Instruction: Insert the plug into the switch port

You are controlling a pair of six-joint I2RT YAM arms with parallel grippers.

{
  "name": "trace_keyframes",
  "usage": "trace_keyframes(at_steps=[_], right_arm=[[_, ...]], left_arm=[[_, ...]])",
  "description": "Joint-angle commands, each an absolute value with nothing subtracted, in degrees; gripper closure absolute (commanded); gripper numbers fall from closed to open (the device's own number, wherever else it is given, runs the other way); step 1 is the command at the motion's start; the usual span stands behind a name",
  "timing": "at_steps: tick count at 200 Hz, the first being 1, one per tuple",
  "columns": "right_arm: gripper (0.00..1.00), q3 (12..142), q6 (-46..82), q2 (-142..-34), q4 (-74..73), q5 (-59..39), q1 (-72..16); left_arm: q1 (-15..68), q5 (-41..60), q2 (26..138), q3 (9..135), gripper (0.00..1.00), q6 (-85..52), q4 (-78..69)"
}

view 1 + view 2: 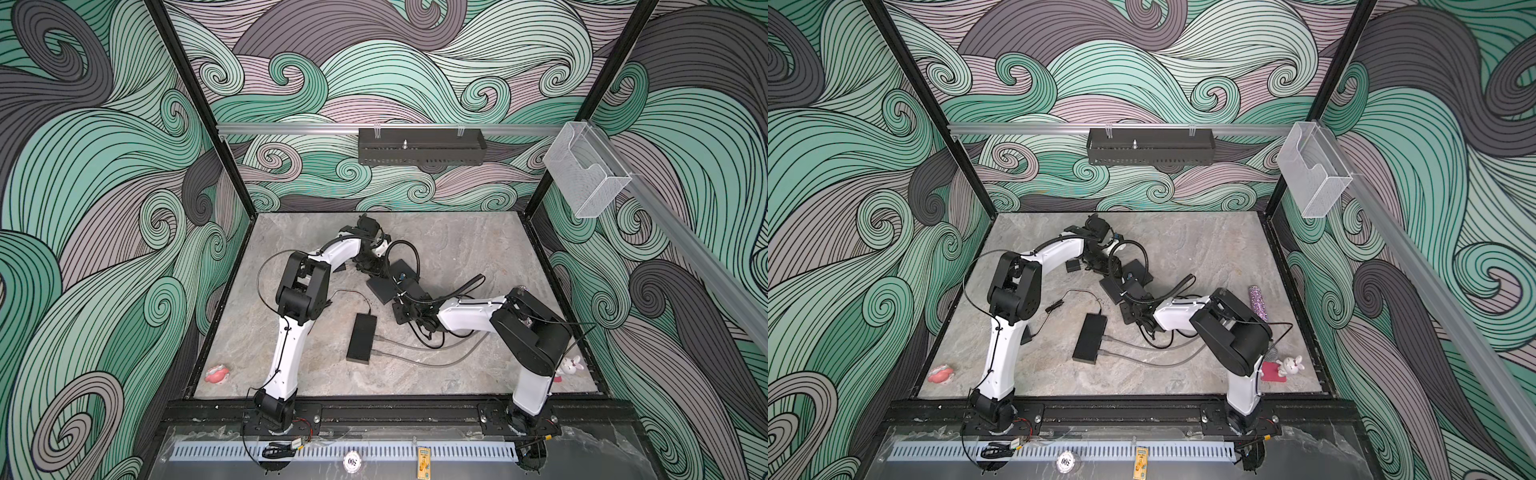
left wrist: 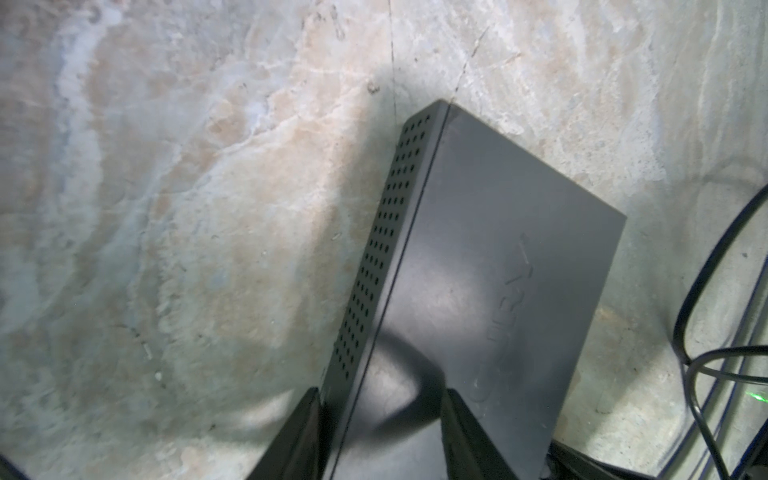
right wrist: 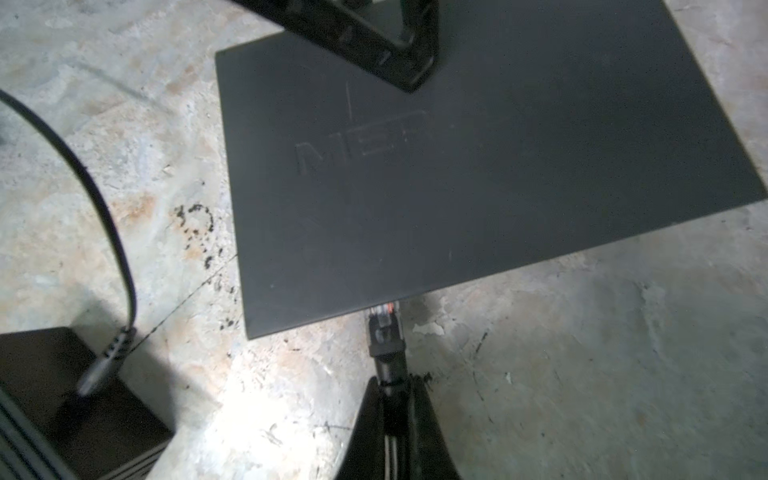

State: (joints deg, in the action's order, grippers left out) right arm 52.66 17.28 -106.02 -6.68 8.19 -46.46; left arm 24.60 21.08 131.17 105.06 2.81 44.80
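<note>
My right gripper (image 3: 392,384) is shut on the black plug (image 3: 384,328) by its boot. The plug's clear tip sits at the near edge of a flat dark-grey box (image 3: 478,166) with raised lettering; the socket under that edge is hidden. My left gripper (image 2: 382,399) stands open astride that box's perforated edge (image 2: 374,257), one finger (image 3: 395,50) on its top face. In both top views the grippers (image 1: 370,268) (image 1: 401,289) meet at this box (image 1: 379,291) mid-table. A narrow black box (image 1: 361,338) (image 1: 1089,338) lies nearer the front; its free sockets are too small to see.
Two grey cables (image 1: 436,357) run from the narrow box's side, and a thin black lead (image 1: 353,293) from its far end. A pink toy (image 1: 217,373) lies front left. A white rabbit figure (image 1: 569,365), red card (image 1: 1273,371) and glitter tube (image 1: 1258,301) are at right.
</note>
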Motion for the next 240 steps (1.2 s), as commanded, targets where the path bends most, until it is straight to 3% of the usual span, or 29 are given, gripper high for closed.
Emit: trace_keyframes(at_steps=[1,76,194,240], right_arm=[[1.00,52.5,8.9,-106.2,-16.2,1.2,-44.7],[1.00,57.7,8.0,-107.7,-13.3,-3.4,-38.4],[1.00,69.3,16.2,-111.4,-11.7,9.8,-39.1],[1.00,64.8,12.8,-108.6,-11.6,5.2,-38.8]], left_arm=[[27.8,24.0,134.6,102.5,0.54,3.0,54.0],[28.6,25.7,135.4,102.3,0.57,2.7,54.6],[29.9,30.8,136.0,99.0,0.58,-0.5,52.4],[29.7,29.3,135.5,99.9,0.58,-0.1,52.9]])
